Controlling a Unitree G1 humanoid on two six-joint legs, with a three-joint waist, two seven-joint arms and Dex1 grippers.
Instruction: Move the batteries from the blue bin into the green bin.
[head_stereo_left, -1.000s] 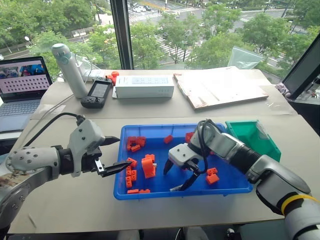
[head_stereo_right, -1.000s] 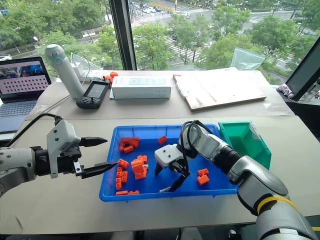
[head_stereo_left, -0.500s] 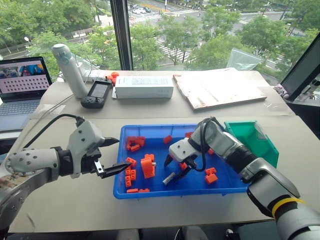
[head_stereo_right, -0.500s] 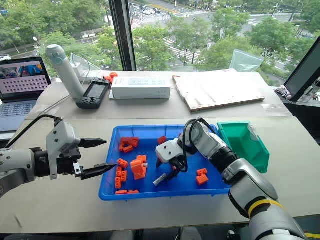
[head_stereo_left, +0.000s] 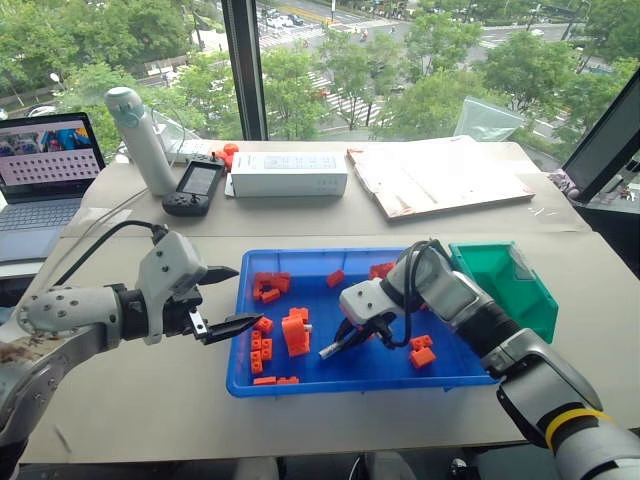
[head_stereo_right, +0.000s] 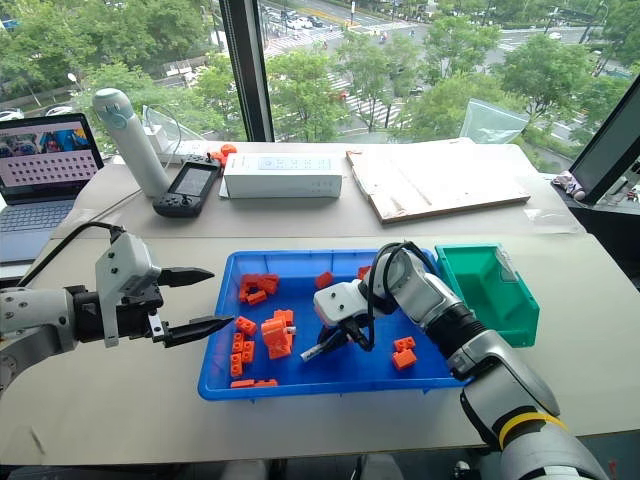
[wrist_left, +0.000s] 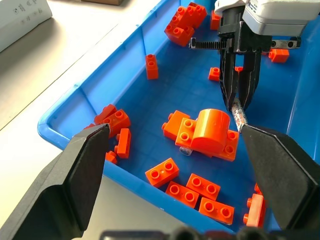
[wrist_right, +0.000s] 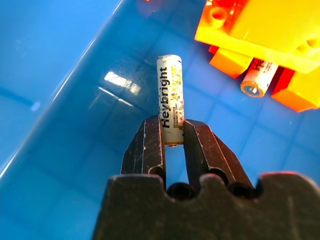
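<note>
While the right gripper pinches one end of a battery between its two black fingers, the rest of that white-labelled cell sticks out past the fingertips over the floor of the blue bin. Just beyond it in the right wrist view, a second battery lies end-on, tucked under a big orange brick. From the head camera the held cell reads as a slim pale stick slanting down toward the lower left from the right gripper, near the middle of the frame and over the middle of the tray, just right of the tall orange block. Loose orange bricks lie scattered across the tray floor, in a cluster at its upper left, a row along its lower left edge, and a pair at its right.

At the left of the frame, the left gripper hangs with its fingers spread wide apart and nothing between them, its tips at the left rim of the blue bin.

Right of the tray, touching or nearly touching its far right corner, stands the green bin; no battery is visible inside it. Both bins sit on a pale table. Along the upper part of the frame lie a laptop, a white bottle, a black handheld controller and a long white box.
</note>
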